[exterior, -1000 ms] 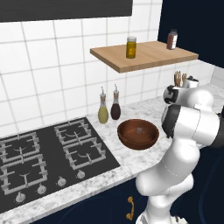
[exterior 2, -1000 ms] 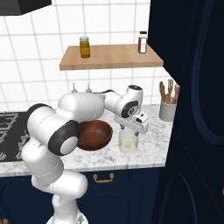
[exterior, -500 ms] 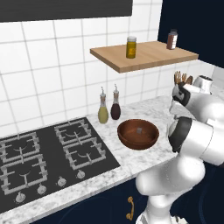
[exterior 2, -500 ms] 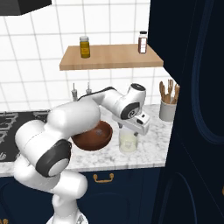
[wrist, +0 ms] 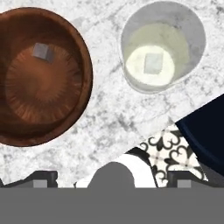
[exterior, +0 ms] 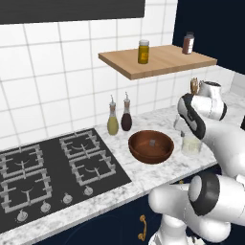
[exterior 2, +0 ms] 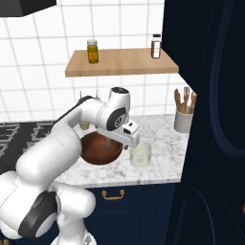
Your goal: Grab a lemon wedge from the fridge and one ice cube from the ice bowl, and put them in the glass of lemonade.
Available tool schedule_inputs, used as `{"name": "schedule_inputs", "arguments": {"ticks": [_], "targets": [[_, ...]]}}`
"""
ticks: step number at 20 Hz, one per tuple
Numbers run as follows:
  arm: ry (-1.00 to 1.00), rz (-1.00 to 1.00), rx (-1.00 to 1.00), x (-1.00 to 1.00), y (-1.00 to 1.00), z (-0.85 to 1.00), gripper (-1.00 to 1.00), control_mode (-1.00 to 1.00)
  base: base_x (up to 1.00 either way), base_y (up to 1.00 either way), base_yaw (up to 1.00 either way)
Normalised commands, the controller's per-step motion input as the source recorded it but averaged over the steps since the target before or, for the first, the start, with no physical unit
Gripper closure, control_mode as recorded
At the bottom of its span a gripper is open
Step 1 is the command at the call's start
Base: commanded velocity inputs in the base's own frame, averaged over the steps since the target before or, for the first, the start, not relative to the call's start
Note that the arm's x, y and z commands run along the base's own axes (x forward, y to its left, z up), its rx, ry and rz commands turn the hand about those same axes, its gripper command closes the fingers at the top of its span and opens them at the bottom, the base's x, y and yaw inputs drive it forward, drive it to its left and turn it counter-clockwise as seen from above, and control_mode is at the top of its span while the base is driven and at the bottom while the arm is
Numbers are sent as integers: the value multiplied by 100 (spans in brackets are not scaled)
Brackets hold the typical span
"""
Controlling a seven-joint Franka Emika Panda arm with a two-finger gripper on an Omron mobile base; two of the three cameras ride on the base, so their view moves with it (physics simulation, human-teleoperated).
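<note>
You can see the glass of lemonade (wrist: 162, 46) on the marble worktop (wrist: 109, 118), just beside the ice bowl (wrist: 41, 76), with one ice cube (wrist: 153, 62) in the drink. Another ice cube (wrist: 42, 51) lies in the bowl. The jaws are open wide and hold nothing.

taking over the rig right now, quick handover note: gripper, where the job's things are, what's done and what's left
Gripper: jaws apart, holding nothing, hanging above the counter between the bowl and the glass.
Ice bowl: on the marble counter right of the stove, one ice cube left in it.
Glass of lemonade: on the counter beside the bowl; a pale cube lies in the liquid.
Done: the ice step looks finished.
Left: no lemon wedge in the glass. Go to the fridge, fetch a wedge and drop it in.
</note>
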Motion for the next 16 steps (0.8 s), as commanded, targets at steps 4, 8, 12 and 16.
{"name": "schedule_inputs", "arguments": {"ticks": [4, 8, 12, 16], "targets": [[0, 8, 0, -99, 34, -1, -100, -100, 0, 0, 0], [0, 4, 0, -62, 25, 0, -100, -100, 0, 0, 0], [0, 0, 0, -2, 0, 0, -100, -100, 0, 0, 0], [0, 0, 0, 0, 0, 0, -100, -100, 0, 0, 0]]}}
